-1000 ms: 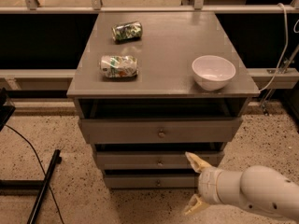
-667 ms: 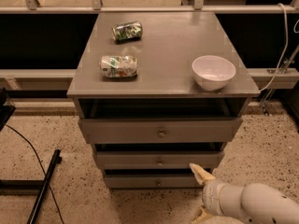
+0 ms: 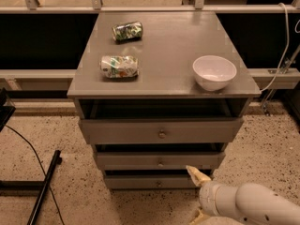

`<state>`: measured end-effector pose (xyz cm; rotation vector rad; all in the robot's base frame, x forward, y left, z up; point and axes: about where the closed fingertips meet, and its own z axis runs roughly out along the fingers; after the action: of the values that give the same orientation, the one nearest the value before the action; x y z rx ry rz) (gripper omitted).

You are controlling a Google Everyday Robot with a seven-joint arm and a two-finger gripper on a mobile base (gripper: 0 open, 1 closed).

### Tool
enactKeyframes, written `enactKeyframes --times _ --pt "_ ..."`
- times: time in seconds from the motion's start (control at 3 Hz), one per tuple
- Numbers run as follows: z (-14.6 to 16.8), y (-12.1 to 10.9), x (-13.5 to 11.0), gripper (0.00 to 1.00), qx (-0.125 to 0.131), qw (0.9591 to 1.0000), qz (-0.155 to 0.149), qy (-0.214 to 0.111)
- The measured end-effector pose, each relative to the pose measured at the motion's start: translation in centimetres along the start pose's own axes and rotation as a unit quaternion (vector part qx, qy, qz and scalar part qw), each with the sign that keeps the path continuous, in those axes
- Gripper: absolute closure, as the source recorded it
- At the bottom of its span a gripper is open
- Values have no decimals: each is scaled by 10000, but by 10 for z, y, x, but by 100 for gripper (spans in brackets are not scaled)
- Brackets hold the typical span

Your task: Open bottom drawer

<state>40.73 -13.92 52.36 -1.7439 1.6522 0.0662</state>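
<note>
The grey cabinet (image 3: 164, 90) has three drawer fronts stacked below its top. The bottom drawer (image 3: 136, 182) is the lowest and slimmest, with a small round knob (image 3: 158, 183) at its centre, and its front is nearly flush with the cabinet. My gripper (image 3: 196, 196) hangs low at the bottom right, just in front of the drawer's right end. Its two tan fingers (image 3: 197, 174) are spread open with nothing between them. The upper finger overlaps the drawer's right corner; the lower finger is partly cut off by the frame edge. The white arm (image 3: 253, 204) trails off to the right.
On the cabinet top lie two crushed cans (image 3: 119, 66) (image 3: 127, 31) and a white bowl (image 3: 214, 72). The top drawer (image 3: 161, 131) and middle drawer (image 3: 159, 161) sit slightly pulled out. A black cable and stand leg (image 3: 44, 186) cross the speckled floor at left.
The gripper and arm have dropped lower in the view, from beside the middle drawer to the level of the bottom drawer. The drawers have not moved.
</note>
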Motion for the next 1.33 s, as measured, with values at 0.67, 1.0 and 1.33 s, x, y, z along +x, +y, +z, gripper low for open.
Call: enactKeyframes --times 0.67,1.0,1.33 --pt "84 40 27 0 -2 9991 -420 20" --pt "84 40 27 0 -2 9991 -420 20" --pt "98 44 40 0 -242 9994 -259 19"
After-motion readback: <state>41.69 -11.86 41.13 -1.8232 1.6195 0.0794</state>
